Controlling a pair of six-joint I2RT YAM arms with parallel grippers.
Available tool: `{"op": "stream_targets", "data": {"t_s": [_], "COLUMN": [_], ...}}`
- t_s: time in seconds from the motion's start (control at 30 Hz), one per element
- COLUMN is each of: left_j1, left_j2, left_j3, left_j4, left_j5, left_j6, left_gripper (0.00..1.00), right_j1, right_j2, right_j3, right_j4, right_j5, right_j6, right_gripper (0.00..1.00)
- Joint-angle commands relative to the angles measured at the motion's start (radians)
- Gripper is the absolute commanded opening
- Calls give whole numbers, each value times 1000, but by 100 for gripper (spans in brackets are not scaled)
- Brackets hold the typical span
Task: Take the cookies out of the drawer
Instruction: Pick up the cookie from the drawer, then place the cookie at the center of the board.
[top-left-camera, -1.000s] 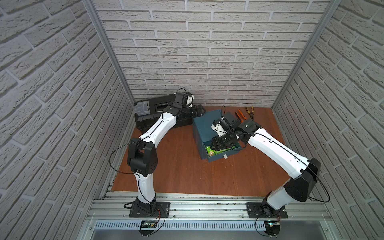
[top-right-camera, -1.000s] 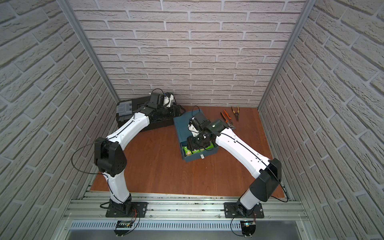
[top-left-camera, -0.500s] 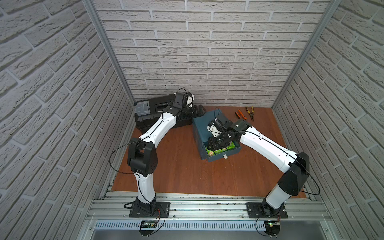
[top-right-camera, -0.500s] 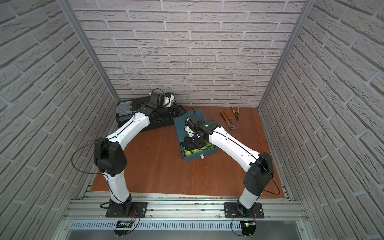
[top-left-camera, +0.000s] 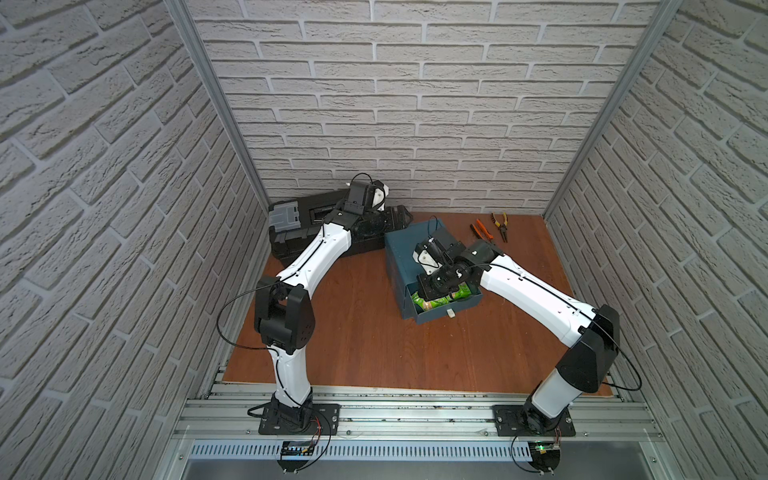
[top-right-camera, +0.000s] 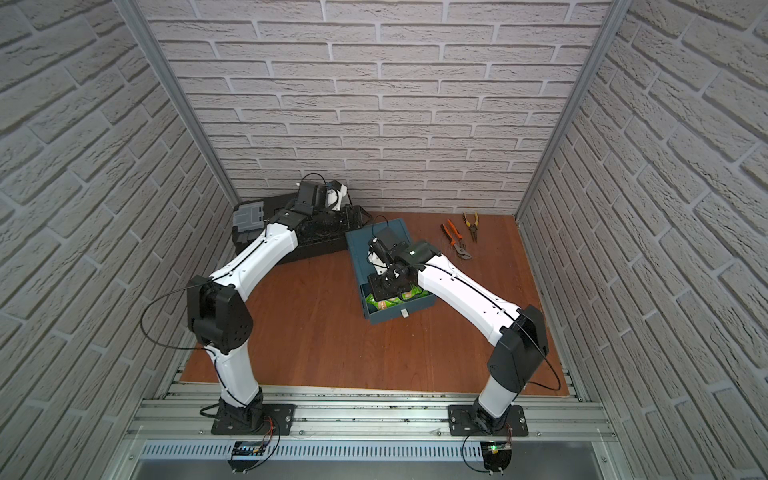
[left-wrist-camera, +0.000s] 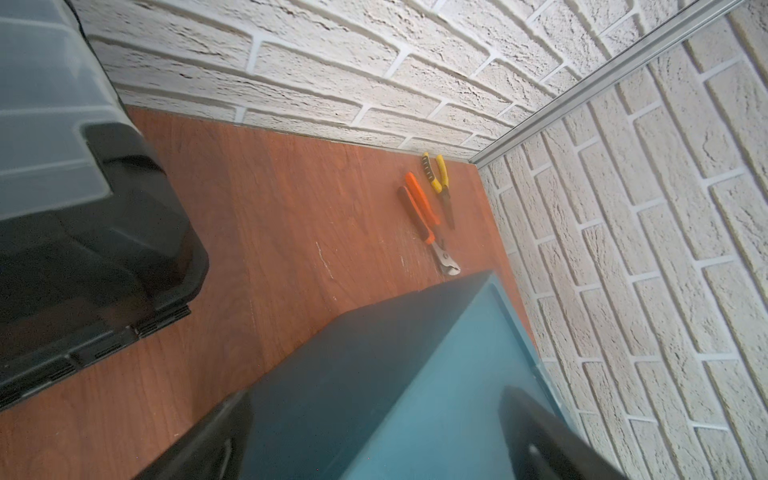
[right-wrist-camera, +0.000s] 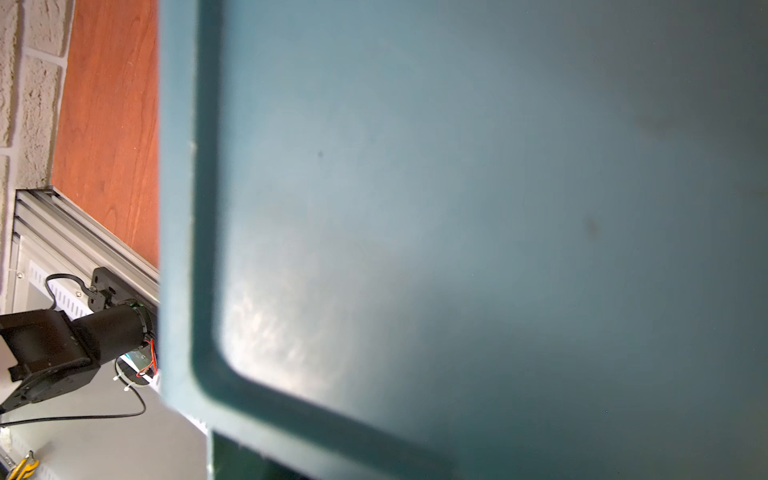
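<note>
While the left arm (top-left-camera: 316, 257) and the right arm (top-left-camera: 532, 291), both white with black joints, are reaching in from the near aluminium rail (top-left-camera: 415, 411), the reddish-brown wooden tabletop (top-left-camera: 353, 332) is carrying everything else. A black plastic toolbox with a grey latch (top-left-camera: 286, 245) is lying at the back left, and a teal metal cabinet (top-left-camera: 405, 249) is standing just beside it at an angle. The cabinet's teal drawer (top-left-camera: 432, 318) is standing pulled out toward the near side. The left gripper (left-wrist-camera: 376, 395) is hanging at the cabinet's back corner nearest the toolbox. In the left wrist view its two dark fingers (left-wrist-camera: 540, 432) are standing spread wide with the teal top showing between them; whether they are touching the metal is not discernible. The right gripper (top-left-camera: 434, 291) is pointing down into the open drawer. Its own wrist is hiding the fingertips in both top views, so whether they are apart or pinching a packet cannot be told. The right wrist view is showing mostly a blurred teal panel with a raised border. The cookies (top-left-camera: 430, 306), bright green and pale yellow-green packets, are lying inside the drawer, directly beneath that gripper. Orange-handled pliers (top-left-camera: 482, 233) and smaller yellow-handled pliers (top-left-camera: 501, 224) are lying side by side near the back right corner, apart from the cabinet.
</note>
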Motion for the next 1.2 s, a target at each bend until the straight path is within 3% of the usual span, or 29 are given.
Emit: {"op": "stream_targets", "data": {"t_s": [0.0,0.53,0.77,1.17], "left_j1": [11,16,16,21], "left_j2": [-36,-11,16,35], "left_j3": [30,77,120,140], "left_j4": [8,3,-16,-26], "left_j5": [3,11,25,21], "left_j6": [2,5,1,5], "left_gripper": [99,99,99,98], "right_j1": [8,8,7,-3], "right_j2": [-51,-152,-119,-215], "right_j3": [17,30,90,68], "right_j4": [-43,-130,-158,-140], "right_j5": [24,97,96,83], "right_j6": [9,21,-4,-27], "right_gripper": [8,4,3,2]}}
